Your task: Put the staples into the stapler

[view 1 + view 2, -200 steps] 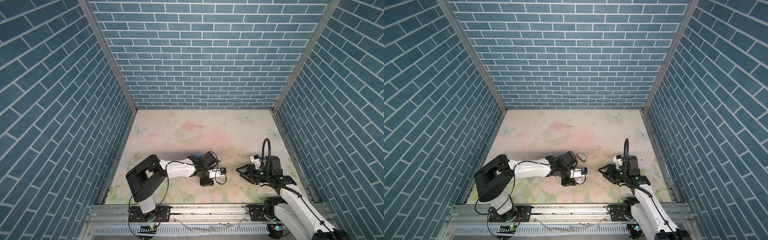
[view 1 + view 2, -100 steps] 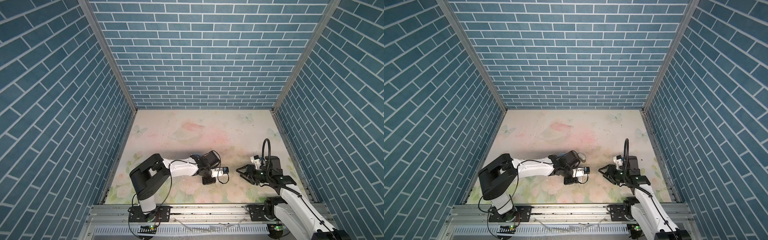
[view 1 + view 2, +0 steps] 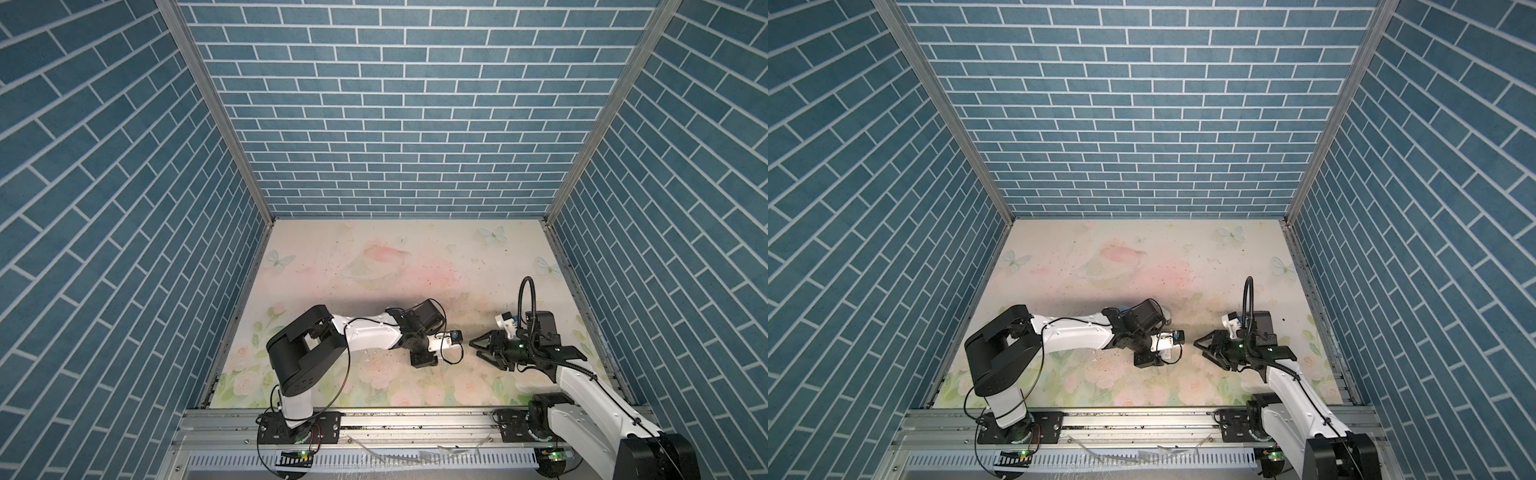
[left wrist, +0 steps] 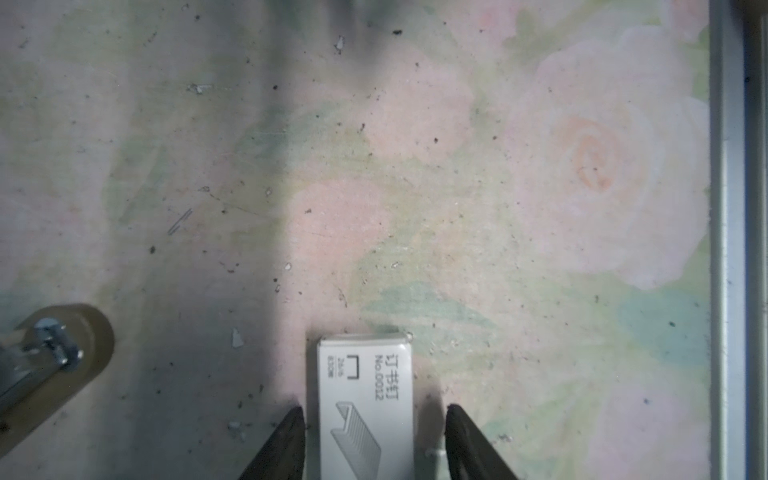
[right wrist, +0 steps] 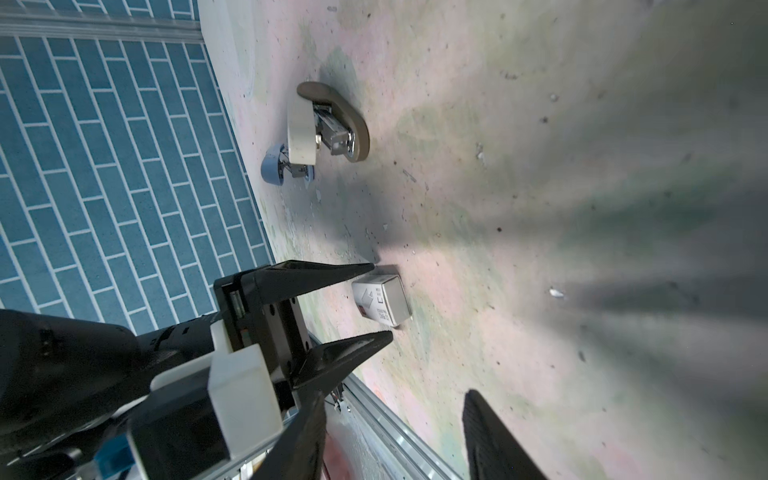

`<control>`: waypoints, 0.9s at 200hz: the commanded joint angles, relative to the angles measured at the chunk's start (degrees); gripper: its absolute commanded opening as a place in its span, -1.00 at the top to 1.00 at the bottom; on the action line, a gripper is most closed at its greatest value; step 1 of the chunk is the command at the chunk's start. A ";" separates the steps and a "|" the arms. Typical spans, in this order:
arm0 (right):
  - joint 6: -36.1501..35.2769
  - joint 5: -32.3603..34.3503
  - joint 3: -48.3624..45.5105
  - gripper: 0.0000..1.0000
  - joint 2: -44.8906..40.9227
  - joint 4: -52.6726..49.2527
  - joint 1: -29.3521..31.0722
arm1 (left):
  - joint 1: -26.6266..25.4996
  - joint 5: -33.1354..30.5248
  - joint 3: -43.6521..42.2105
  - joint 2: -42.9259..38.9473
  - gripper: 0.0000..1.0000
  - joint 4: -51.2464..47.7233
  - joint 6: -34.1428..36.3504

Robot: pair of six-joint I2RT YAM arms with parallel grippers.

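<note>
A small white staple box (image 4: 365, 399) with a staple drawing on its lid lies flat on the floral table. The staples themselves are hidden. My left gripper (image 4: 374, 415) is open and straddles the box, with a gap on each side; the right wrist view shows the same open jaws around the box (image 5: 380, 301). The stapler (image 5: 328, 124), with a cream top, brown base and blue end, lies behind the left wrist, its tip showing in the left wrist view (image 4: 54, 353) and in a top view (image 3: 1166, 318). My right gripper (image 5: 395, 419) is open and empty, right of the left gripper (image 3: 424, 358).
The metal front rail (image 4: 731, 249) runs close beside the box. Small scraps and specks litter the table (image 5: 557, 293). In both top views the right gripper (image 3: 473, 349) (image 3: 1198, 347) points at the left wrist from a short distance. Blue brick walls enclose the table.
The left gripper's jaws have stayed open by the same gap, and its arm has shifted slightly to the right. The right arm has moved slightly.
</note>
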 commanded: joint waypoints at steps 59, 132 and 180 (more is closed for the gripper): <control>-5.84 -7.99 1.26 -0.08 10.46 6.47 0.41 | -0.10 -0.12 -7.70 -3.08 -0.13 10.03 -1.87; -2.48 -6.22 2.42 -0.08 18.93 16.12 5.32 | 0.08 -0.12 -9.11 -2.71 0.03 14.42 -2.20; -1.36 -6.39 3.46 -0.04 24.52 21.50 7.77 | 0.01 0.60 -9.71 -2.26 0.18 14.46 -1.84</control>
